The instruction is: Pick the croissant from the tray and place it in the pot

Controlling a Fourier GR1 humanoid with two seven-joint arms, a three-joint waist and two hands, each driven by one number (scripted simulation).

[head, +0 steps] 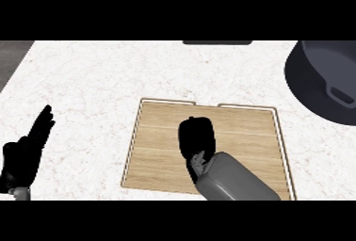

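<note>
Right hand (pixel 196 136) over wooden tray (pixel 240 136), grip unclear, croissant hidden, left hand (pixel 26 153) open, pot (pixel 327 80) cut off.

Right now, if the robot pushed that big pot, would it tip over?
Probably not: the pot looks wide, so it should slide on the smooth counter rather than tip. Its size suggests it is fairly heavy.
</note>
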